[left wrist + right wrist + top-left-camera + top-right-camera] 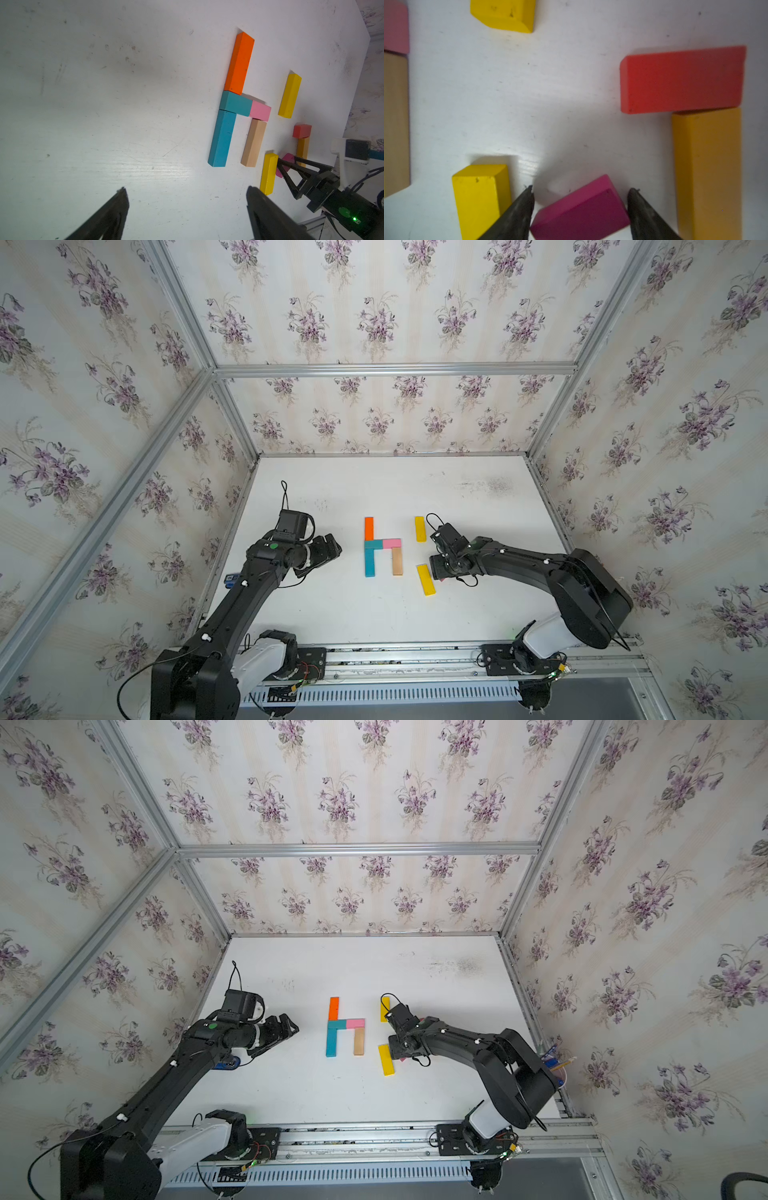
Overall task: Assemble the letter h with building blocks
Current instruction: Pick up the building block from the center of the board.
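Magenta block (581,209) sits closest to my right wrist lens, skewed between the tips of the right gripper (581,190). Its fingers (519,212) flank the block narrowly, right at its edges, and I cannot tell whether they actually clamp it. I take the pink block (392,544) as my marker on the white table (332,614). A short teal block (373,544) touches its end on the left arm's side. From there an orange block (369,528) runs to the far side and a long teal block (370,563) to the near side. A plain wood block (397,561) butts against the pink block's near edge, so the five read as an h. On the right arm's side of the pink block lie a far yellow block (420,529) and a slanted near yellow block (426,580). Farther out that way, a red block (681,80) touches an amber block (708,170). The left gripper (187,199) hangs well off the pink block's opposite side, fingers wide and empty.
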Motion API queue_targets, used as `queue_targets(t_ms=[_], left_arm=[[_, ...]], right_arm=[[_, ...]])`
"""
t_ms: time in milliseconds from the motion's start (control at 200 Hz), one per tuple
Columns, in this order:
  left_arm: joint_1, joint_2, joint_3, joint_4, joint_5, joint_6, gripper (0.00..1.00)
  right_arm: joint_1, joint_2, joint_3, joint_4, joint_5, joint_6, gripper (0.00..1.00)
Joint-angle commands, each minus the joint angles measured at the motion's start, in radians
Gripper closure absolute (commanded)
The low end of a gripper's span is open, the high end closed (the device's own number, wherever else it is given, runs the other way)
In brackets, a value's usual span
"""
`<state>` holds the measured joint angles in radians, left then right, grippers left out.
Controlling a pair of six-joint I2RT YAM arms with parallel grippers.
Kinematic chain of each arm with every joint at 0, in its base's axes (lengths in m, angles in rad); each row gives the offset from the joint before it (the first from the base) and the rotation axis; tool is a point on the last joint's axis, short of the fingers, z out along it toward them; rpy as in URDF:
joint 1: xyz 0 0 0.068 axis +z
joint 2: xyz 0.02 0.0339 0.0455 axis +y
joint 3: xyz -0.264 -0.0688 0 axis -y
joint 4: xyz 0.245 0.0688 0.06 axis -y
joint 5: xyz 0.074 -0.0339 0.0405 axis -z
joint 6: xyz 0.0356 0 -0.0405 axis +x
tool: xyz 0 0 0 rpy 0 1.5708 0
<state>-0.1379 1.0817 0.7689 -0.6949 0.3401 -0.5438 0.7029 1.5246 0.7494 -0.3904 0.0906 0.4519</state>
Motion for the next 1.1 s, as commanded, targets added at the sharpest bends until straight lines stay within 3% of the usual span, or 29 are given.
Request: queue_targets(t_ms=[0,300,659,819,1094], left_arm=[[0.0,0.006,-0.005,0.011,0.005,0.002,0.09],[0.0,0.009,-0.002,0.014,0.013,0.001,0.09],[0.0,0.001,-0.004,0.008,0.013,0.001,0.09],[0.0,0.013,-0.002,0.018,0.013,-0.004,0.09],[0.0,0.006,0.01,0.002,0.031,0.003,0.09]], right_arm=[[0.006,-0.036,-0.022,-0.016,-0.038,0.032,0.28],[0.029,-0.098,-0.046,-0.048,-0.078,0.093,0.29],[0.081,-0.219,-0.069,-0.175,0.032,0.181,0.29],[0.164,-0.169,-0.066,-0.211,0.069,0.22,0.29],[0.15,-0.055,-0.036,-0.149,0.109,0.226,0.3]])
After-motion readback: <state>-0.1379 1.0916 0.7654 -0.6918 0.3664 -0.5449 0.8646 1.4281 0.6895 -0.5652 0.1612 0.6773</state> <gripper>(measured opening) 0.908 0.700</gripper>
